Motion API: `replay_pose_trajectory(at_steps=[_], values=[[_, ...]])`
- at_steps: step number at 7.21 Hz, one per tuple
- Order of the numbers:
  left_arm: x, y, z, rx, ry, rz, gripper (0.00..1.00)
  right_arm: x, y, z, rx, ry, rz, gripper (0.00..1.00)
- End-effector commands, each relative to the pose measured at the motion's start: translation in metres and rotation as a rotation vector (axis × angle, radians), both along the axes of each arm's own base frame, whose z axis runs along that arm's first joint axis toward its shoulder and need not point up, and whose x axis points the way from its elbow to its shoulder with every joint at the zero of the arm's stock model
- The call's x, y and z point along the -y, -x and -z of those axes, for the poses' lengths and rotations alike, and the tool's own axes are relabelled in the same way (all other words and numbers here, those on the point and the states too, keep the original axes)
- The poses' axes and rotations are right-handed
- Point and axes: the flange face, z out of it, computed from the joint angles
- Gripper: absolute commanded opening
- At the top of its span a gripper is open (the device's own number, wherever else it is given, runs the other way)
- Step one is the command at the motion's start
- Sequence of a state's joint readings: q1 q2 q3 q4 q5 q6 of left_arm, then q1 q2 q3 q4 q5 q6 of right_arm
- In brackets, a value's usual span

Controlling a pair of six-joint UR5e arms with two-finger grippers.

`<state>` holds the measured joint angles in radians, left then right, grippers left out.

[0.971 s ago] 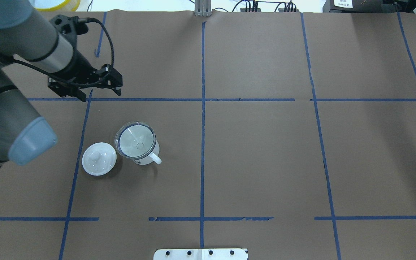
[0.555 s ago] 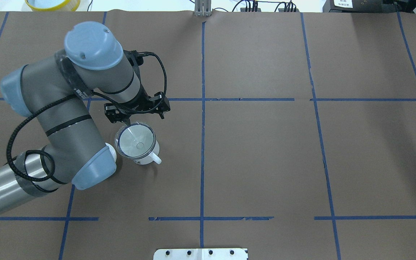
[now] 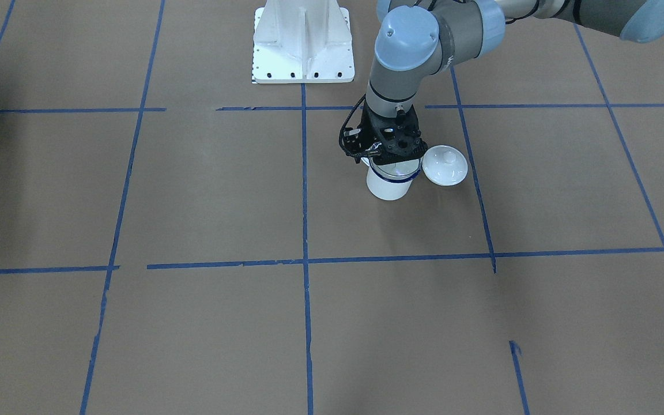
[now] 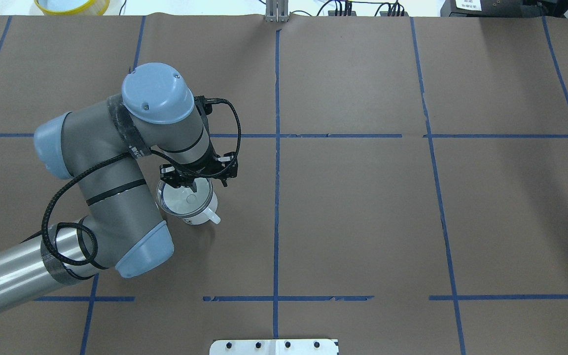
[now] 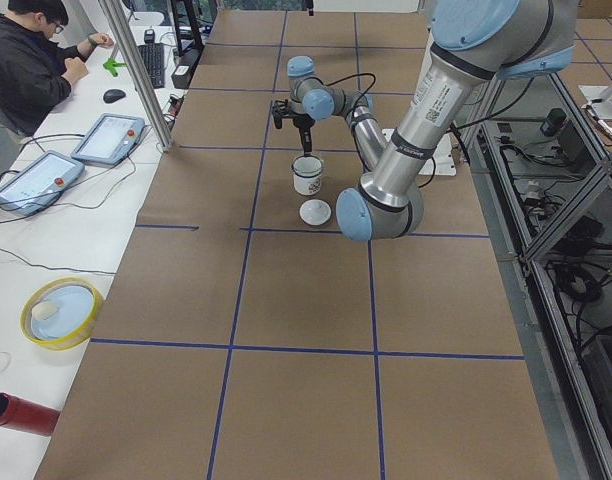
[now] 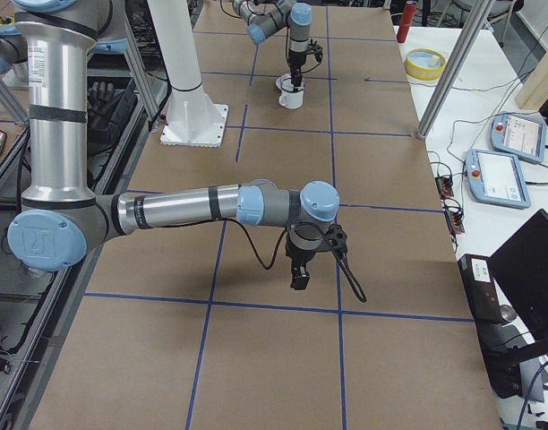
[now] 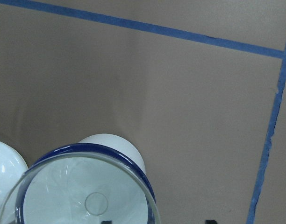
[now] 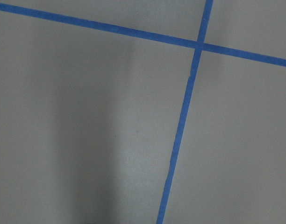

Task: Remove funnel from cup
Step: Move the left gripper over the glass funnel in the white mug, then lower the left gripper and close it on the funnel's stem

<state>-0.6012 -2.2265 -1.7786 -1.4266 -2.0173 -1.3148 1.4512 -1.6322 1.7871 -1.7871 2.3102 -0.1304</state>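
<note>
The cup (image 4: 196, 218) is a white mug with a dark blue rim, standing upright left of the table's centre line. It also shows in the front view (image 3: 388, 188). The clear funnel (image 4: 184, 201) sits in its mouth, seen from close up in the left wrist view (image 7: 87, 196). My left gripper (image 4: 209, 184) hangs just over the mug's far rim, open. One fingertip (image 7: 105, 220) is over the funnel's cone, the other outside the rim. My right gripper (image 6: 298, 278) shows only in the right side view, far from the mug. I cannot tell whether it is open or shut.
A white round knobbed lid (image 3: 446, 165) lies on the table right beside the mug; my left arm hides it in the overhead view. The white robot base (image 3: 303, 43) stands behind. Blue tape lines cross the brown table cover.
My left arm has swung in from the far left and come down over the mug. Its gripper now straddles the rim. The arm now covers the lid in the overhead view.
</note>
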Motion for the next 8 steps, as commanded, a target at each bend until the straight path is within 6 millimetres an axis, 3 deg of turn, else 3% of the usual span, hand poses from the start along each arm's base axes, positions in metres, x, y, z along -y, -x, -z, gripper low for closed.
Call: replay_pose_trajectory(at_steps=[1,3,6,7,8], values=[[-0.002,-0.002,-0.002,0.002,0.001,-0.005,0.38,0.000,0.000,0.000,0.000,0.000,0.000,1.00],[-0.003,-0.002,-0.001,0.001,0.001,-0.006,0.00,0.000,0.000,0.000,0.000,0.000,0.000,1.00],[-0.010,0.010,0.014,-0.024,-0.022,-0.005,0.00,0.000,0.000,0.000,0.000,0.000,0.000,1.00],[-0.015,0.024,0.024,-0.023,-0.023,-0.001,0.00,0.000,0.000,0.000,0.000,0.001,-0.001,1.00],[-0.030,0.052,0.046,-0.013,-0.018,0.007,0.00,0.000,0.000,0.000,0.000,0.000,0.000,1.00]])
